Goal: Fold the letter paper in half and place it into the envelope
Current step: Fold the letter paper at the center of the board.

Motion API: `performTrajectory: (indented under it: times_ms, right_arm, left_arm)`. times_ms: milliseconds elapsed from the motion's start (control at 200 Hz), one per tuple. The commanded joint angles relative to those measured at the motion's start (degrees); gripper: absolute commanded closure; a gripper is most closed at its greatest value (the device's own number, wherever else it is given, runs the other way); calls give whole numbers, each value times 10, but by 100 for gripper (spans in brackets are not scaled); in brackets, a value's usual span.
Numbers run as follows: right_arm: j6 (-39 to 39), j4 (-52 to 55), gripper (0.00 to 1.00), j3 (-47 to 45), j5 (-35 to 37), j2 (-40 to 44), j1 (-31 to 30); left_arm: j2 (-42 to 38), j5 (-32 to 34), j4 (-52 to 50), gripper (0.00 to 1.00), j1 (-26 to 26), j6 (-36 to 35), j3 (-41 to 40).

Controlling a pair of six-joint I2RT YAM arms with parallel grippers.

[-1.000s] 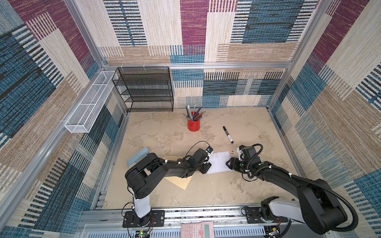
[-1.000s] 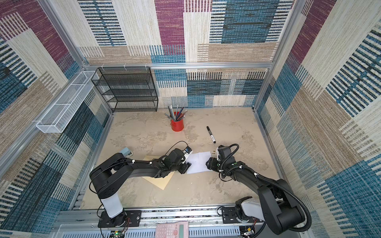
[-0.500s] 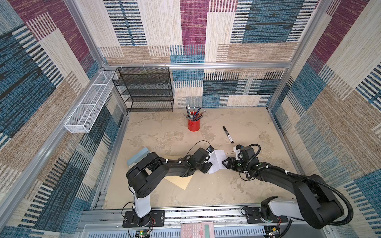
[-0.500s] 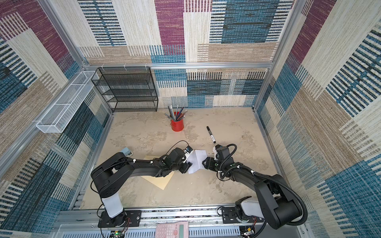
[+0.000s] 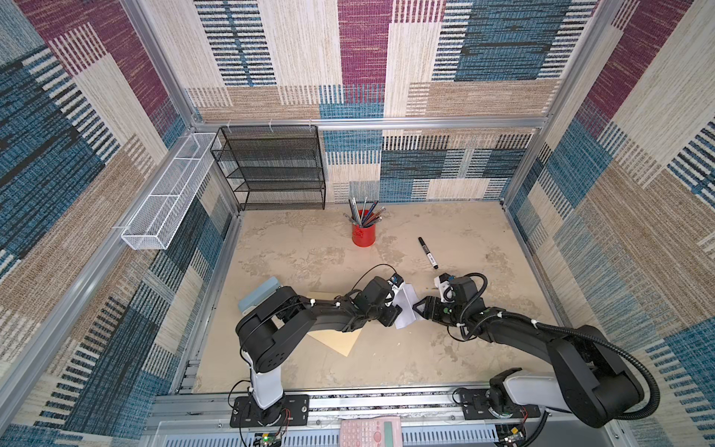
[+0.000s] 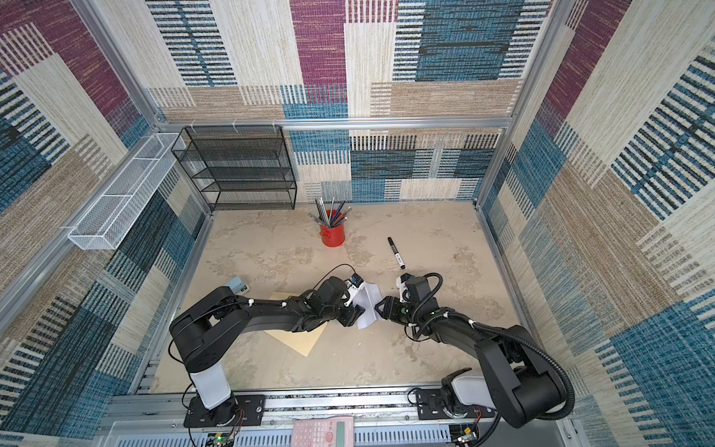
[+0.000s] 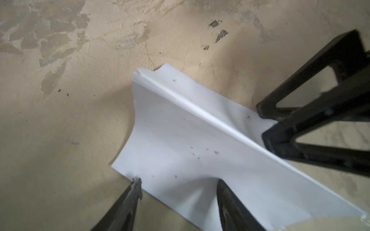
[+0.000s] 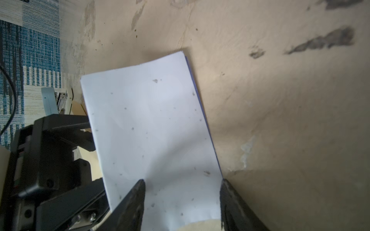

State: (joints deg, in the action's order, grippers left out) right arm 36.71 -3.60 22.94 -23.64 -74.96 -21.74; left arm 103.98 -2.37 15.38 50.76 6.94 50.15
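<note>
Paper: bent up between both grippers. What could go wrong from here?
1. Paper stands bent between left gripper and right gripper, both open, so it may spring flat.
2. Its layers look offset at one corner; the crease may set skewed.
3. Envelope lies partly under the left arm, which could drag it.

Left arm (image 5: 329, 314) and right arm (image 5: 518, 326) are matte black with white base links, black cables.
</note>
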Motion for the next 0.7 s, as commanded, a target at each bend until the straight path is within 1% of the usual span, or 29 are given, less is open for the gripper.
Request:
performTrajectory:
  times_ms: [0,120,250,391,516,581,696]
  right_arm:
    - [13,7,38,-2,-9,5,-2]
    - [15,5,38,-3,-10,6,-3]
    - [21,-6,38,-9,-16,5,-4]
    - [29,-21,38,-18,-24,1,-4]
    - [31,-22,38,-21,-21,0,-4]
    - [31,-22,38,-22,-18,0,-5]
    - [31,-18,38,-24,-11,-2,-5]
  left_arm:
    - [-19,-31,45,37,0,19,-10]
    - [-31,-43,78,35,0,29,-20]
    - [-23,-58,103,35,-1,47,-25]
    - [-11,-94,160,35,-4,88,-42]
    - [-14,-100,231,33,-9,132,-67]
    - [-17,-101,235,33,-13,141,-72]
    - [-24,-101,208,33,-15,145,-65]
